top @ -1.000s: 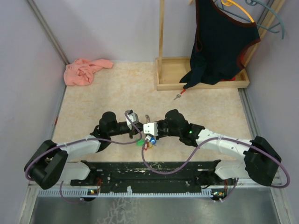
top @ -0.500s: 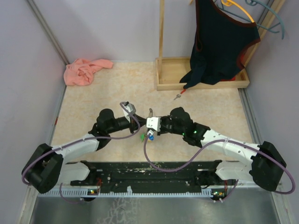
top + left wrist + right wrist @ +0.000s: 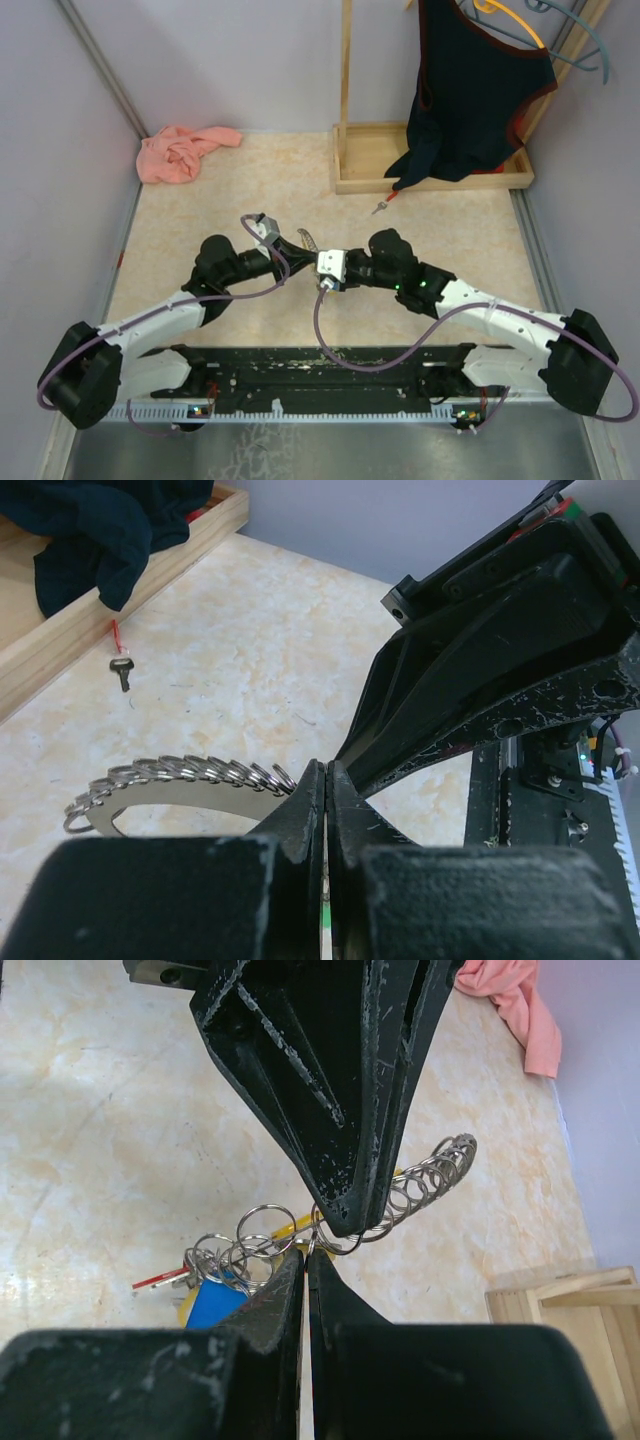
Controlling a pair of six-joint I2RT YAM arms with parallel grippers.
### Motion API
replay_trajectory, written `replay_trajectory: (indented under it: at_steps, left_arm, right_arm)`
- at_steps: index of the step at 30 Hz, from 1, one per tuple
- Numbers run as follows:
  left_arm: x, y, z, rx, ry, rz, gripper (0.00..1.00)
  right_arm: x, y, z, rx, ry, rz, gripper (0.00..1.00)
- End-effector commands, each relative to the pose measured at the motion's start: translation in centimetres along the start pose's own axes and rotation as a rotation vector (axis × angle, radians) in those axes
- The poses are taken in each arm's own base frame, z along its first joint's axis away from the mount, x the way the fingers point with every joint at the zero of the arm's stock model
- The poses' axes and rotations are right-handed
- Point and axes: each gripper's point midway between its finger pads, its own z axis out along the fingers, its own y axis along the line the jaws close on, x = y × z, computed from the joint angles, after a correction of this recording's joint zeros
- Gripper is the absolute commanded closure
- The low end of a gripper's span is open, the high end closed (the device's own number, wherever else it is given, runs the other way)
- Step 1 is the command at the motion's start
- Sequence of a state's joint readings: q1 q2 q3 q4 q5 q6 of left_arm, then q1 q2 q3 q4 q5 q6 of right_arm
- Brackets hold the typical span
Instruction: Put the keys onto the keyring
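Note:
A curved metal keyring strip (image 3: pixel 150 785) carrying several split rings is pinched at one end by my left gripper (image 3: pixel 327 765), which is shut on it. It also shows in the right wrist view (image 3: pixel 432 1172) and the top view (image 3: pixel 303 238). My right gripper (image 3: pixel 306 1252) is shut on a small split ring of a key bunch (image 3: pixel 215 1298) with blue, yellow and red tags, right under the left fingers (image 3: pixel 340 1090). The two grippers meet tip to tip above the table's middle, the left (image 3: pixel 298 250) beside the right (image 3: pixel 316 262). A loose key with a red tag (image 3: pixel 381 206) lies by the wooden tray.
A wooden tray (image 3: pixel 360 180) with an upright post and a dark garment (image 3: pixel 470 90) on a hanger stands at the back right. A pink cloth (image 3: pixel 180 152) lies at the back left. Walls close both sides.
Both grippers have risen, still joined tip to tip. The green and red tags seen below them earlier are now hidden in the top view.

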State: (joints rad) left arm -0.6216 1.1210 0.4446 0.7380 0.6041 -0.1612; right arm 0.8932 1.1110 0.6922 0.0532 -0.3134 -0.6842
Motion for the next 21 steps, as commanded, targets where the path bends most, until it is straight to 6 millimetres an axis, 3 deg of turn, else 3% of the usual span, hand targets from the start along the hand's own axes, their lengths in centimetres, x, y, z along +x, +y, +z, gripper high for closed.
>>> replay_trajectory:
  at_steps: [1, 9, 13, 21]
  left_arm:
    - [-6.4, -1.0, 0.3, 0.032, -0.184, 0.095, 1.0]
    - [-5.0, -0.2, -0.8, -0.033, -0.168, 0.12, 1.0]
    - [-3.6, 0.3, -1.7, -0.079, -0.118, 0.135, 0.73]
    - [-1.7, 0.5, -2.6, -0.099, -0.018, 0.17, 0.58]
  right_arm:
    - [-2.2, 0.3, -0.5, -0.047, -0.048, 0.016, 1.0]
    - [-2.3, -0.4, -0.6, -0.012, -0.044, 0.011, 1.0]
    - [-2.4, -0.8, -0.8, -0.007, -0.033, 0.002, 1.0]
    - [-2.7, -1.2, -0.6, -0.039, -0.002, -0.045, 1.0]
